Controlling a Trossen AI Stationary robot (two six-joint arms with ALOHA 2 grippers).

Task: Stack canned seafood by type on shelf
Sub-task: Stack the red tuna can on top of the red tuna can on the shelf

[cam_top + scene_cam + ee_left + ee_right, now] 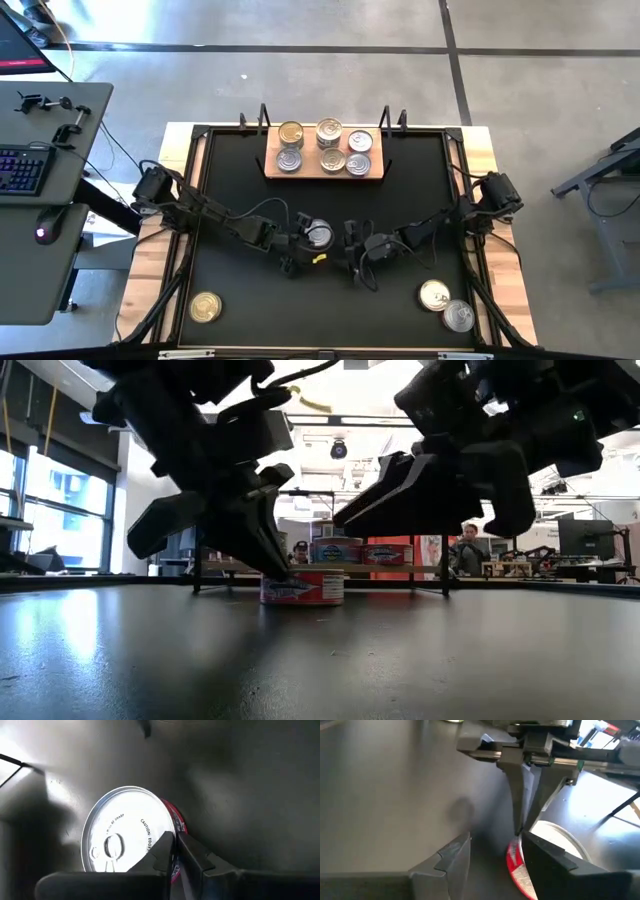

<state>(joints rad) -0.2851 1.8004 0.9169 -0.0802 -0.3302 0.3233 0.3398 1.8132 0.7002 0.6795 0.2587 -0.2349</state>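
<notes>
Ten cans are visible in the high view. Six stand on the shelf [323,170] near the table's [230,200] far edge, in two rows of three. One red-sided can [318,235] stands at the table's centre. One gold-lidded can [206,307] lies near the near-left corner. Two cans [446,306] sit touching each other near the near-right corner.

The left gripper [174,851] is beside the red-sided can, its fingers closed on the can's rim, pinching it between them. The right gripper [495,852] hangs just right of the same can, fingers apart and empty, one finger [555,857] overlapping the can's lid edge in the right wrist view.

Bare table lies between the centre can and the shelf, and along the near edge between the corner cans.
</notes>
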